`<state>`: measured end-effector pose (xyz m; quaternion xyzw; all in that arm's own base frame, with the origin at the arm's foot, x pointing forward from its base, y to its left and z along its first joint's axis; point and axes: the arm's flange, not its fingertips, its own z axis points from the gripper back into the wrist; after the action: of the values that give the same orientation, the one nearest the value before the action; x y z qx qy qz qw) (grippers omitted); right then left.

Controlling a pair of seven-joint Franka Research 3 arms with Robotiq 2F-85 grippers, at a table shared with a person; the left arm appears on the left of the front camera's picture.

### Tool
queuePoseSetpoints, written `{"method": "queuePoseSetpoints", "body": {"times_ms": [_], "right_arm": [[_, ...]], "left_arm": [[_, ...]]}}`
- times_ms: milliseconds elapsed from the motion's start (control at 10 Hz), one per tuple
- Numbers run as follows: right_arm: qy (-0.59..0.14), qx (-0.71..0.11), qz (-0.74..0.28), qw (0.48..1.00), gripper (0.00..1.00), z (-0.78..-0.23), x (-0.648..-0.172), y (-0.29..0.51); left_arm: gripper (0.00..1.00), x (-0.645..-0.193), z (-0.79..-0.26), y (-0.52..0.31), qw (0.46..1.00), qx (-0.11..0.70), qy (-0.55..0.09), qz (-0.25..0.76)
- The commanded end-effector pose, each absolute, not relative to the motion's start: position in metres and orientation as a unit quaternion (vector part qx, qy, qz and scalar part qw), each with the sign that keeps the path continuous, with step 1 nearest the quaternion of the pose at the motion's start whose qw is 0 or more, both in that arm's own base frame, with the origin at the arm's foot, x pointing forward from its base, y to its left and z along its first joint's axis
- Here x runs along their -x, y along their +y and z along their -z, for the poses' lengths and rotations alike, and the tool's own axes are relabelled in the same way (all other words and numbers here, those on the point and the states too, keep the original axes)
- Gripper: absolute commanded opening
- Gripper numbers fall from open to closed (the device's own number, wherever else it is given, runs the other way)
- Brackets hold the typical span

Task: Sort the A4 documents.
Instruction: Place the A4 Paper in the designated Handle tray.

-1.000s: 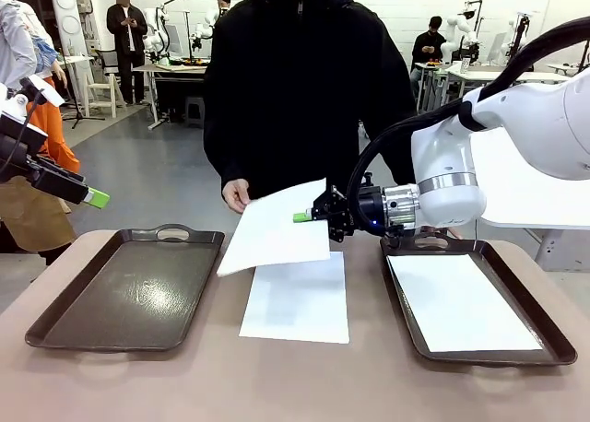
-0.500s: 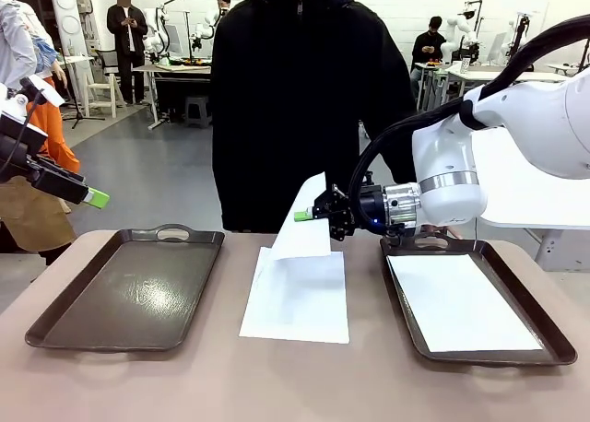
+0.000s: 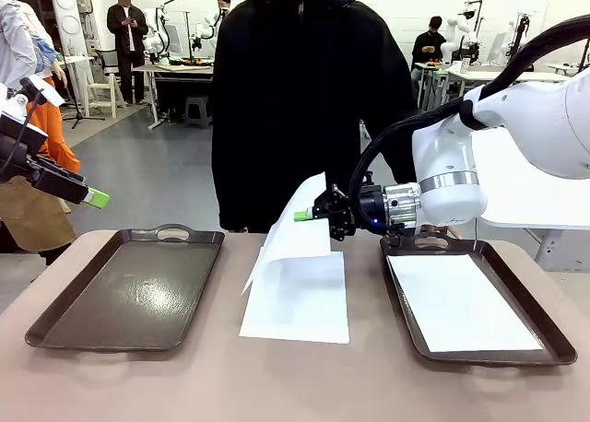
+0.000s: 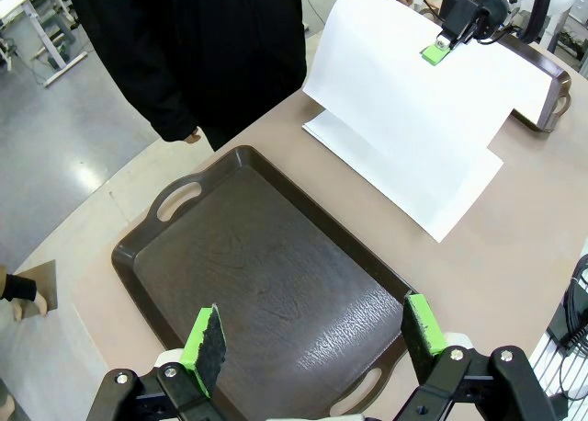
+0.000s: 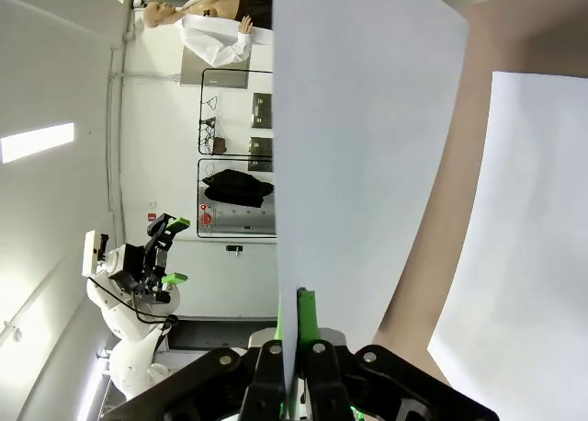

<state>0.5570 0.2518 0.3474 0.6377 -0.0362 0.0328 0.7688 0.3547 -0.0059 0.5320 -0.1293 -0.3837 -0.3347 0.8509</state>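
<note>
I see the right gripper (image 3: 302,216) clenched on the edge of one A4 sheet (image 3: 297,233). It holds the sheet up over the middle of the table (image 3: 277,385). The sheet droops, its low corner hanging just above a second sheet (image 3: 300,302), which lies flat on the table between the two trays. A third sheet (image 3: 461,302) lies inside the right tray (image 3: 398,293). The left tray (image 3: 129,293) is dark and bare. In my left wrist view the left gripper (image 4: 317,324) hovers above that tray, jaws released and spread wide. In the right wrist view the pinched sheet (image 5: 367,145) runs up from the closed fingertips (image 5: 306,320). A person in black (image 3: 304,99) stands at the far edge.
</note>
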Motion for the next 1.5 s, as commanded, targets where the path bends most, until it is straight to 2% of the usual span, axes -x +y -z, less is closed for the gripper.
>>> {"method": "queuePoseSetpoints", "body": {"times_ms": [0,600,700,900,1100,1400], "right_arm": [[-0.040,-0.640,-0.022,0.767,0.00,-0.345,-0.556,0.253],[-0.036,-0.638,-0.033,0.769,0.01,-0.347,-0.557,0.252],[-0.055,-0.648,-0.076,0.756,0.01,-0.362,-0.541,0.229],[-0.114,-0.599,-0.161,0.776,0.01,-0.390,-0.516,0.169],[-0.106,-0.570,-0.196,0.791,0.01,-0.400,-0.497,0.113],[-0.074,-0.518,-0.175,0.834,0.01,-0.398,-0.485,0.047]], "left_arm": [[1.00,-0.355,-0.531,-0.005,0.850,0.131,-0.384,0.334],[1.00,-0.355,-0.531,-0.005,0.850,0.131,-0.384,0.334],[1.00,-0.355,-0.531,-0.005,0.850,0.131,-0.384,0.334],[1.00,-0.355,-0.531,-0.005,0.850,0.131,-0.384,0.334],[1.00,-0.355,-0.531,-0.005,0.850,0.131,-0.384,0.334],[1.00,-0.355,-0.531,-0.005,0.850,0.131,-0.384,0.334]]}}
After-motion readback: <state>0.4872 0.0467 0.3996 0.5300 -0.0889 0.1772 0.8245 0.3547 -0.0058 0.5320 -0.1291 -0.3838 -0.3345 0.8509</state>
